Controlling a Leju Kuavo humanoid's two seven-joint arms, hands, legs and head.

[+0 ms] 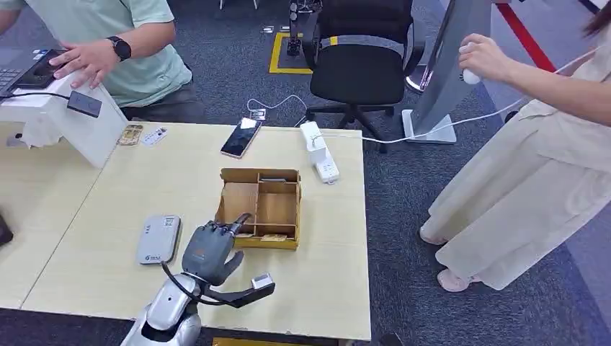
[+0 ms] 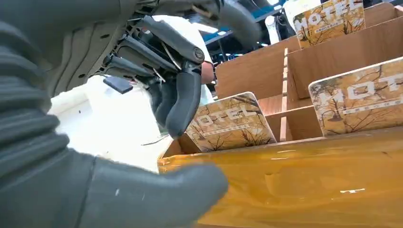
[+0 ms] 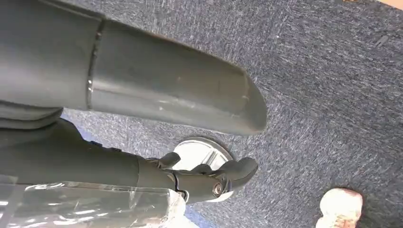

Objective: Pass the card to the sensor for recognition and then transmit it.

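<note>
Hotel card (image 2: 230, 124): upright in cardboard box (image 1: 260, 207), lower centre; left hand (image 1: 210, 249) index finger extended, other fingers curled, empty, fingertips at card; right hand (image 3: 199, 178) grip indeterminate.

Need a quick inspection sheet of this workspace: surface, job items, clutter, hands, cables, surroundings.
Surface: light wooden table, bare over most of its area.
Job's things: cardboard box with compartments; hotel cards standing in it; grey card reader flat beside the box.
Clutter: phone, white power strip, small cards near the far edge, white stand.
Hands: left hand partly curled at the box's near edge, index finger reaching over a card, holding nothing; right hand hangs over the carpet, state unclear.
Cables: white cable from the power strip off the table.
Surroundings: two people, black chair, grey carpet.
</note>
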